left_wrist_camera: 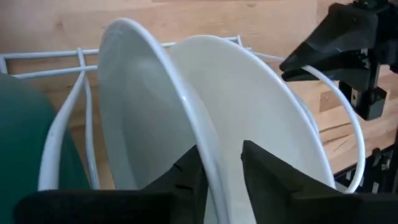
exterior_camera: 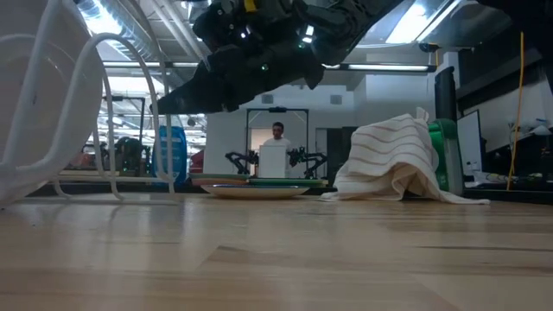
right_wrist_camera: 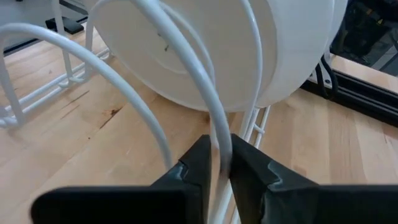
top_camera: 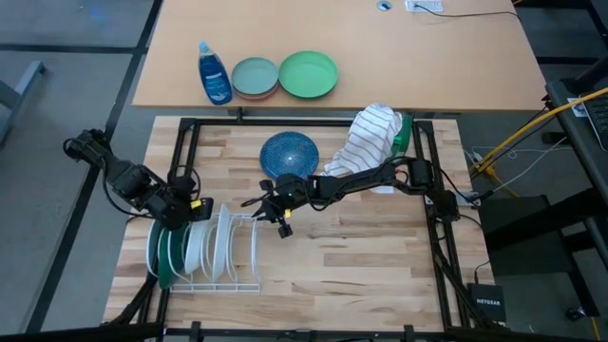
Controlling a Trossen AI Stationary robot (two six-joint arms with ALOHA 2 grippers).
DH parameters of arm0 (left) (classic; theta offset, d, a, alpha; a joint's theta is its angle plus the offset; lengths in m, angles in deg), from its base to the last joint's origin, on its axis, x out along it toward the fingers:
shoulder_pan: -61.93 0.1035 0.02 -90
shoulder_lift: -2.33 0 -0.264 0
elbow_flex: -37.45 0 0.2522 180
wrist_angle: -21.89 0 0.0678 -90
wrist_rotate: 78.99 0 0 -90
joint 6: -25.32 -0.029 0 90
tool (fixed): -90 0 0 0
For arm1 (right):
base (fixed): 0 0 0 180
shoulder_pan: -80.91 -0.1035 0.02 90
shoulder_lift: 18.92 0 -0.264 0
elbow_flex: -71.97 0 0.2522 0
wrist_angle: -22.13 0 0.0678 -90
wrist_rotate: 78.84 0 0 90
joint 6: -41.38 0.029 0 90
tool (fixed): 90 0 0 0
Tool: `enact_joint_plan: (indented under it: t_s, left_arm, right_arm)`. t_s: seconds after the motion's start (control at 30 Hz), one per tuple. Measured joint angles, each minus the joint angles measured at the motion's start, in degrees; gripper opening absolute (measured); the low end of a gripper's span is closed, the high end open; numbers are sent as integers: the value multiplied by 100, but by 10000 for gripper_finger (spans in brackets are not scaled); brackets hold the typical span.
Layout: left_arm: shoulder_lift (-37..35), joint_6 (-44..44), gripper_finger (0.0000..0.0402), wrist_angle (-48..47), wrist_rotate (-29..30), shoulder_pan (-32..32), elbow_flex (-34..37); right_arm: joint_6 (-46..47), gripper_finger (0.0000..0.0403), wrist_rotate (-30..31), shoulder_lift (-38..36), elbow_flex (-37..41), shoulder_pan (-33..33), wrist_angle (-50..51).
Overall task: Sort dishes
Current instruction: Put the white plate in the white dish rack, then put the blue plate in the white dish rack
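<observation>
A white wire dish rack (top_camera: 223, 271) stands at the table's near left. In it a dark green plate (top_camera: 161, 255) and white plates (top_camera: 201, 242) stand on edge between the wires. A dark blue speckled plate (top_camera: 290, 155) lies flat at the table's middle far side. My left gripper (top_camera: 187, 211) is over the rack's far end, opening around a white plate's rim (left_wrist_camera: 214, 165). My right gripper (top_camera: 258, 202) reaches in from the right and is shut on a rack wire (right_wrist_camera: 217, 146). My left gripper is letting go of the upper rim (left_wrist_camera: 208, 155) of a white plate between its two fingers, which lie across the rim. The plate stands on edge in the rack, beside a second white plate (left_wrist_camera: 261, 93). My right gripper pinches one curved wire hoop (right_wrist_camera: 214, 124) of the rack between its two fingers, at the rack's right side. The fingers lie across the wire. The rack stands on the table.
A striped towel (top_camera: 370, 138) lies heaped over a green thing (top_camera: 404, 133) at the far right. On the tan table behind stand a blue soap bottle (top_camera: 214, 74), a grey-blue plate over a pink one (top_camera: 255, 78) and a light green plate (top_camera: 308, 74). The near right wood (top_camera: 380, 275) is bare.
</observation>
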Motion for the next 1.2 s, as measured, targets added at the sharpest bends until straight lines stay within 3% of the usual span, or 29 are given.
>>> enact_joint_plan:
  t_s: [0.27, 0.67, 1.2]
  left_arm:
    - [-102, -476, 126, 328, -10, 0, 22]
    - [-637, -529, 120, 481, -576, -12, -6]
    - [-1206, -548, 120, 534, -412, -2, -2]
  right_arm:
    - [99, 88, -2, 0, 0, 0, 261]
    - [980, 97, -22, 0, 2, 0, 724]
    - [1027, 97, -9, -64, 4, 0, 1563]
